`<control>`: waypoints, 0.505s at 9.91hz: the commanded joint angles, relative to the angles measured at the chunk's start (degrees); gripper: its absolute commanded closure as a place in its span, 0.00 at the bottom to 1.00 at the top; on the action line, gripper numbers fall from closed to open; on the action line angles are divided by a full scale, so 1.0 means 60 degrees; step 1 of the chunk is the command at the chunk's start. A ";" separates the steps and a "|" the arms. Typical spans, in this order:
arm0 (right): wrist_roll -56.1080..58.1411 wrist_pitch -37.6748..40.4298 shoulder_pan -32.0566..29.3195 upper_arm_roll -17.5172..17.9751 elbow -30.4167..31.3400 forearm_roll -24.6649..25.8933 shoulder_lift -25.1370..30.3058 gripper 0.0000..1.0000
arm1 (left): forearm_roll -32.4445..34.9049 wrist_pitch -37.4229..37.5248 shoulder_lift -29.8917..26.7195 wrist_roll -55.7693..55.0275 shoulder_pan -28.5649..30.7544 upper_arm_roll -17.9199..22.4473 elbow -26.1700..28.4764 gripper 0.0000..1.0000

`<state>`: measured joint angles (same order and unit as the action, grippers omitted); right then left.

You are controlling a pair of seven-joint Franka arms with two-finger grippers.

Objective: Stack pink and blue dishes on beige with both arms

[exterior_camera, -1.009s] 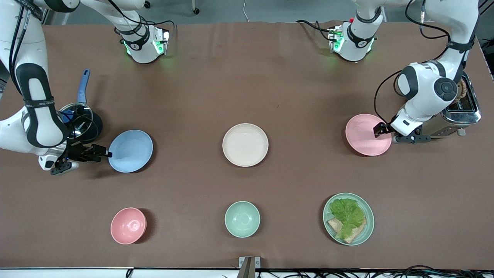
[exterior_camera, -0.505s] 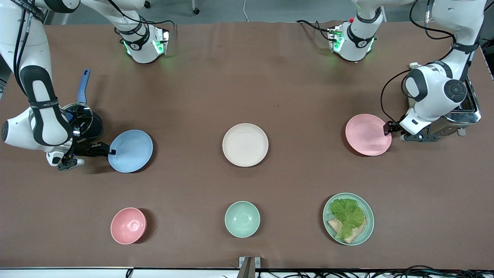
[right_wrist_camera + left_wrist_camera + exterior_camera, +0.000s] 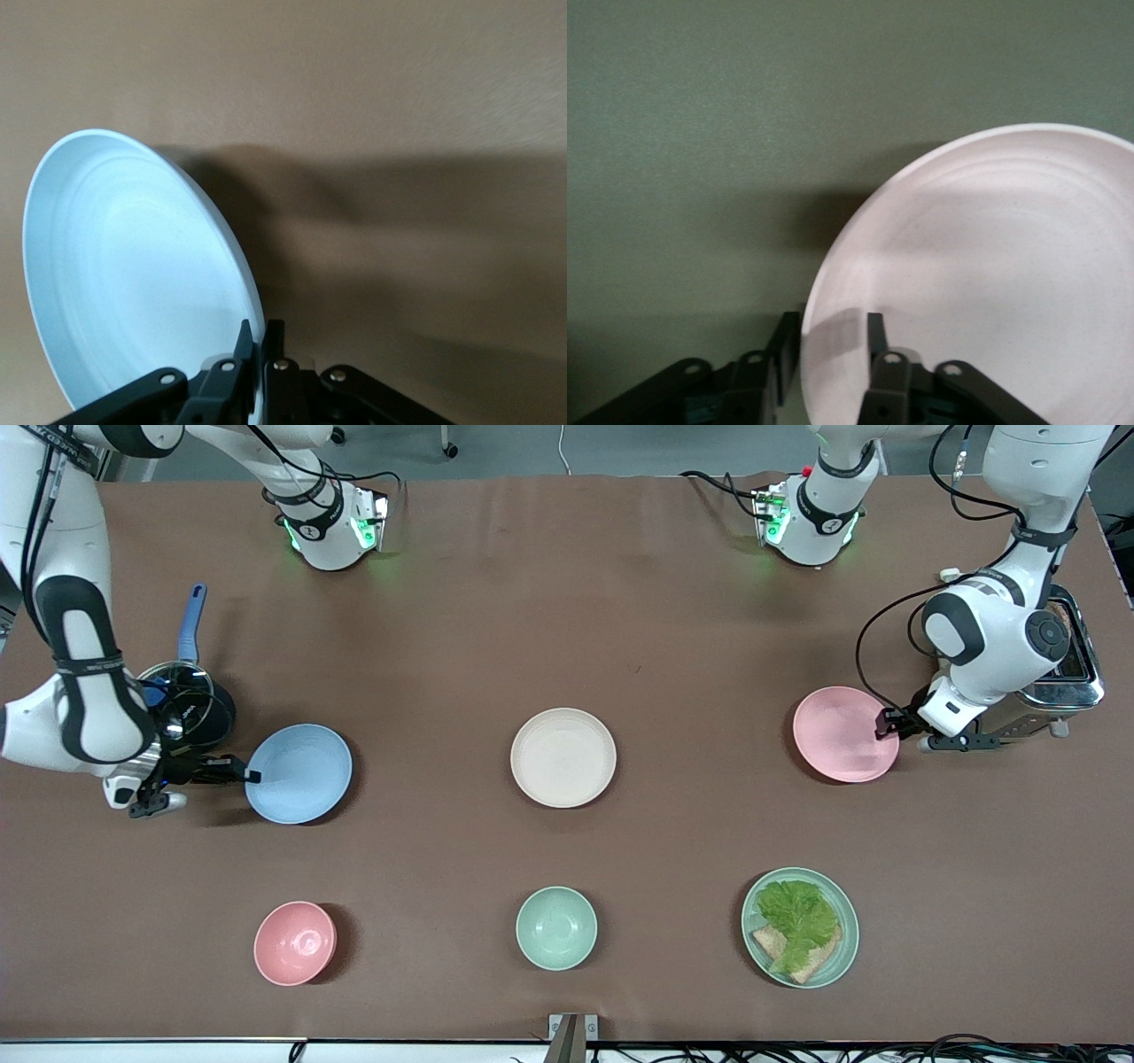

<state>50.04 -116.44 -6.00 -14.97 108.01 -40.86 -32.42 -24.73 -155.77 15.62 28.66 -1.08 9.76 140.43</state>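
Note:
The pale blue plate (image 3: 301,772) lies toward the right arm's end of the table. My right gripper (image 3: 251,776) is shut on its rim at the edge closest to that end. In the right wrist view the blue plate (image 3: 124,274) looks tilted, its rim pinched in the right gripper (image 3: 260,341). The pale pink plate (image 3: 842,733) lies toward the left arm's end. My left gripper (image 3: 886,724) is open and straddles its rim. In the left wrist view, one finger of the left gripper (image 3: 829,341) is inside the pink plate (image 3: 992,283) and one outside. The beige plate (image 3: 563,757) sits bare mid-table.
A lidded pan with a blue handle (image 3: 182,700) stands beside the right arm's wrist. A toaster (image 3: 1067,673) stands beside the left arm. Nearer the camera are a pink bowl (image 3: 295,942), a green bowl (image 3: 556,927) and a green plate with lettuce and bread (image 3: 800,927).
The left gripper drew back from over the pink plate to its rim. The right gripper closed on the blue plate's rim, and the plate shifted slightly.

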 commanded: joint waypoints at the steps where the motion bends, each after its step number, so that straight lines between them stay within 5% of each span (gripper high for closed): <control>1: -0.0689 0.1833 0.0033 -0.0696 -0.1428 0.0448 -0.0017 1.00 | -0.1059 -0.0157 0.0341 0.0613 -0.0141 -0.0045 -0.0085 0.86; 5: -0.2255 0.3540 0.0047 -0.0948 -0.3117 0.1006 0.0333 1.00 | -0.1137 0.0338 -0.0256 0.0773 -0.0317 -0.0133 -0.0187 0.99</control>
<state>40.53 -97.02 -6.03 -20.71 91.12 -36.69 -31.87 -30.36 -155.02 14.27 31.78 -2.39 9.33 139.64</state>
